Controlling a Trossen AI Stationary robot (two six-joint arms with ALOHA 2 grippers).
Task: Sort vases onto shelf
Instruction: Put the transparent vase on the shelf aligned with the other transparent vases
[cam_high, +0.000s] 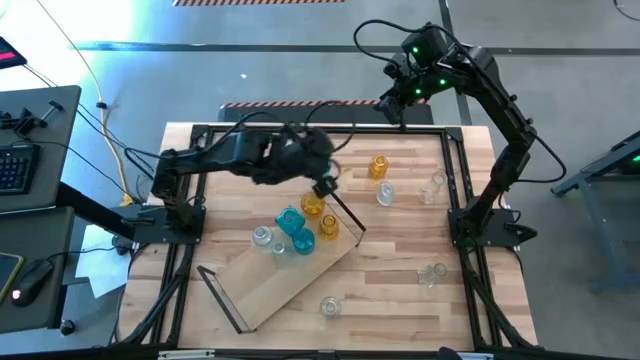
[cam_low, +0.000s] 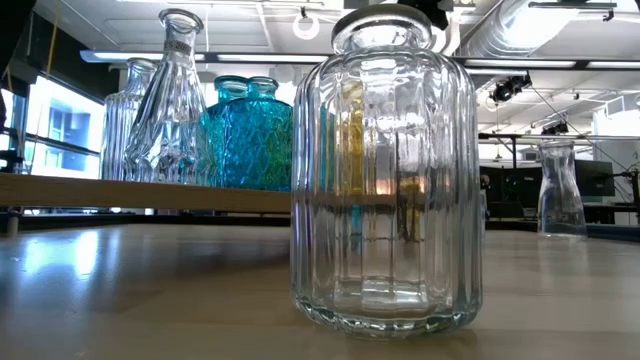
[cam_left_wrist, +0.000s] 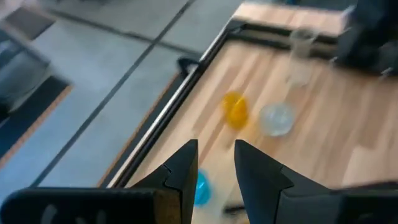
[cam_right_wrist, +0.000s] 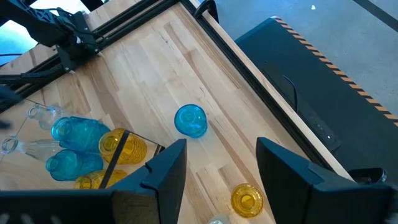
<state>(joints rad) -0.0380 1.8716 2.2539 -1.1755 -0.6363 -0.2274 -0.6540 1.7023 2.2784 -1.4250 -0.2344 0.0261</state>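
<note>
Reaching over the middle of the table (cam_high: 400, 290), the left gripper (cam_high: 325, 187) hangs high above the far end of the shelf (cam_high: 285, 280), its fingers (cam_left_wrist: 186, 171) a narrow gap apart with nothing between them; the shelf lies slantwise on the tabletop, a black wire frame (cam_high: 220, 298) at its near end; grouped on its far end are two teal vases (cam_high: 295, 230), two amber vases (cam_high: 320, 215) and a clear vase (cam_high: 262, 236); in the low view a tall clear bottle vase (cam_low: 172, 100) and the teal pair stand on the board's edge, behind a ribbed clear jar (cam_low: 385, 170) close to the lens; loose on the table are an amber vase (cam_high: 378, 166), a clear vase (cam_high: 385, 194) beside it, another clear one (cam_high: 433, 186) near the right edge, one (cam_high: 433, 272) lower down the right side, and one (cam_high: 330, 307) touching or just beside the shelf's near edge; the right gripper (cam_high: 400, 92) is raised over the table's far edge, jaws wide apart and empty; its wrist view shows a teal vase (cam_right_wrist: 190, 120) standing alone on the wood.
</note>
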